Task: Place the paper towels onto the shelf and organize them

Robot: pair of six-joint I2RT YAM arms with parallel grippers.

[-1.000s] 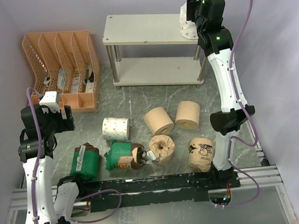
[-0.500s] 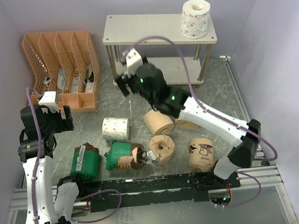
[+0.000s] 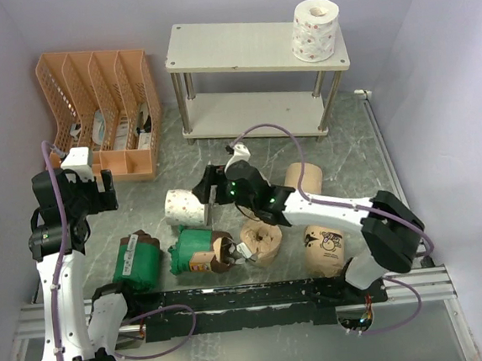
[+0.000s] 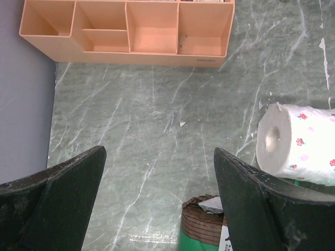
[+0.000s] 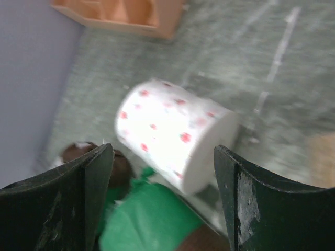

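**Only one roll on the shelf**

From above, shows the shelf [image 3: 238, 46] at far centre, with a red-specked roll [image 3: 316, 30] upright on the right end of its top board. Finds the right gripper [image 3: 208, 189] low over the table [image 3: 347, 137], fingers spread, just right of a second specked roll [image 3: 184, 206] lying on its side. Places the green rolls [image 3: 138, 259] near left, a tan roll [image 3: 302, 179] right of centre, and a cartoon-print roll [image 3: 325, 247] near right. Puts the left gripper [image 3: 107, 190] at left, beside the orange organizer [image 3: 100, 108], fingers wide apart and holding nothing.

From the left wrist, looks down past the left gripper [image 4: 158, 151], fully spread, onto bare table [image 4: 157, 115]. Catches the second specked roll [image 4: 298, 144] at right, a green roll [image 4: 204, 230] nearer, and the orange organizer [image 4: 125, 31] farther off.

From the right wrist, blurred, frames the second specked roll [image 5: 172, 133] between the parted fingers of the right gripper [image 5: 163, 151], with no grip on it.
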